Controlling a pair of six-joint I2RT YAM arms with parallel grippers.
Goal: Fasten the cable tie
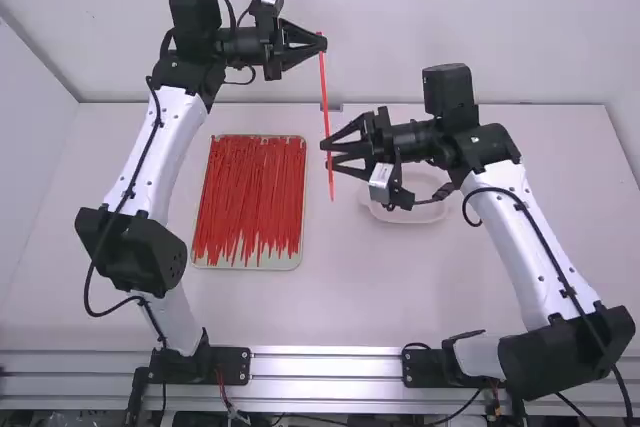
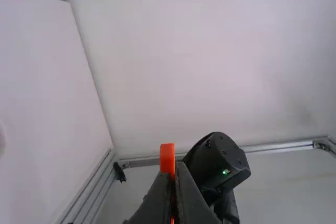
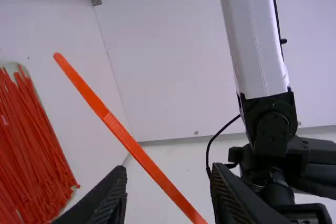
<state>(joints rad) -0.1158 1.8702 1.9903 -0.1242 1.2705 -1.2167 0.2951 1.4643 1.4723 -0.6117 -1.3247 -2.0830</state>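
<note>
A red cable tie [image 1: 325,117] hangs straight down in the air, held by its top end in my left gripper [image 1: 321,44], which is shut on it high above the table's back. The tie's head [image 2: 167,158] pokes out between the shut fingers in the left wrist view. My right gripper [image 1: 327,155] stands open around the tie's lower part, its fingers either side without touching. In the right wrist view the tie [image 3: 121,134] runs diagonally between the two open fingers [image 3: 107,198].
A tray [image 1: 297,140] with dozens of loose red cable ties [image 1: 250,197] lies on the table left of the middle. A white bowl [image 1: 410,209] sits under the right arm's wrist. The left arm's white link [image 3: 252,35] shows beyond the tie.
</note>
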